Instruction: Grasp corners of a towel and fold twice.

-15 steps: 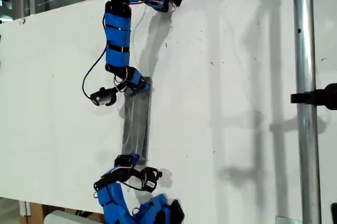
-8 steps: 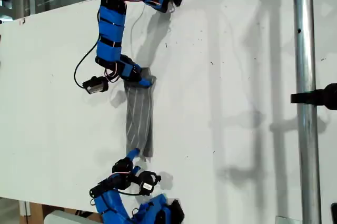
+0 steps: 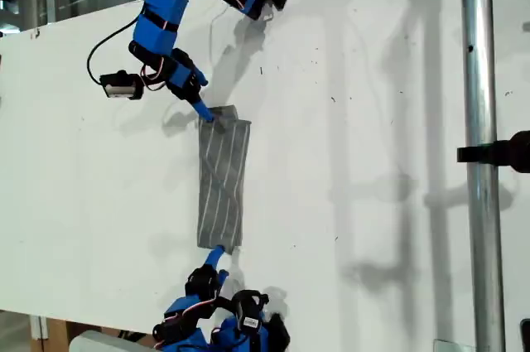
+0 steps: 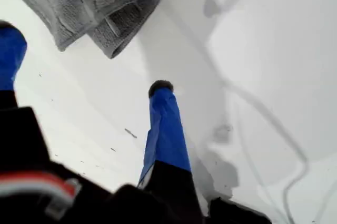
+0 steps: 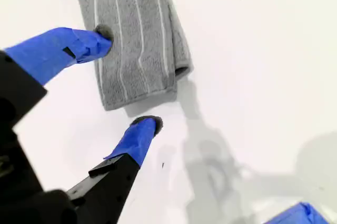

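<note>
Both our grippers — first [image 4: 84, 60], second [image 5: 129, 79] — hang released at the towel's [image 3: 224, 176] ends; exterior and wrist views show its folded layers.

A flat white table [image 3: 373, 120] with a smooth matte top carries everything here. Lying directly on it is a thin grey towel with fine pale stripes [image 3: 224, 178], folded into a long narrow band that runs lengthwise between the exterior view's top and bottom, layers showing at its short ends. Small dark specks and soft shadows mark the bare white surface
</note>
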